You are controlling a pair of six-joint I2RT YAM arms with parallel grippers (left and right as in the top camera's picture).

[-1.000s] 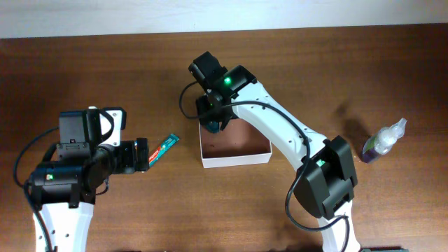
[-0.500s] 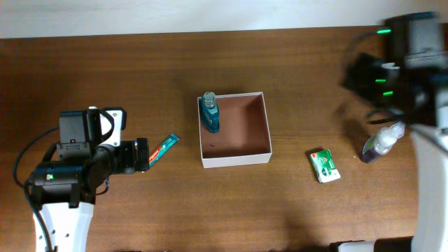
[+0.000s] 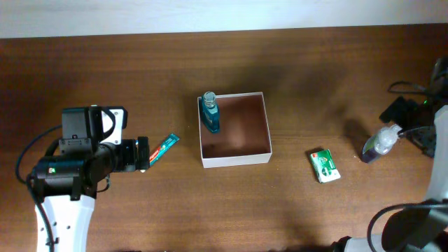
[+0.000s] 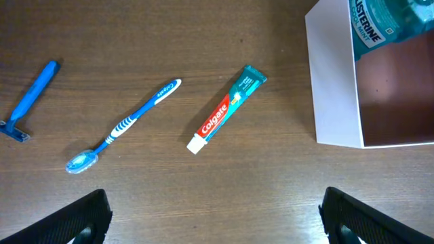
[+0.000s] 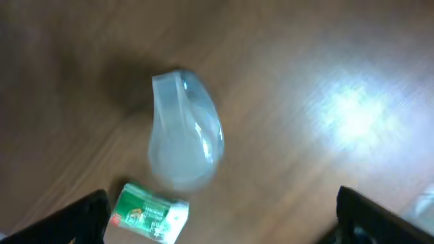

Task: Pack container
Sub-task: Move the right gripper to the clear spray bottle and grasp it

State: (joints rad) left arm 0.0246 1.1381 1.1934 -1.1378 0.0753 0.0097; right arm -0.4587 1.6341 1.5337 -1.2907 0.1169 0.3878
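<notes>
With a blue bottle (image 3: 210, 113) in the container (image 3: 235, 159), your wide-open right tool (image 5: 227, 220) hangs over the spray bottle (image 5: 184, 129), so lower and grip.

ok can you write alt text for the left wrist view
A Colgate toothpaste tube lies diagonally mid-frame on a brown wooden table, with a blue-and-white toothbrush and a blue razor to its left. At the right edge is the white-walled container with a Listerine mouthwash bottle in its corner; the open left gripper frames the bottom corners.
</notes>
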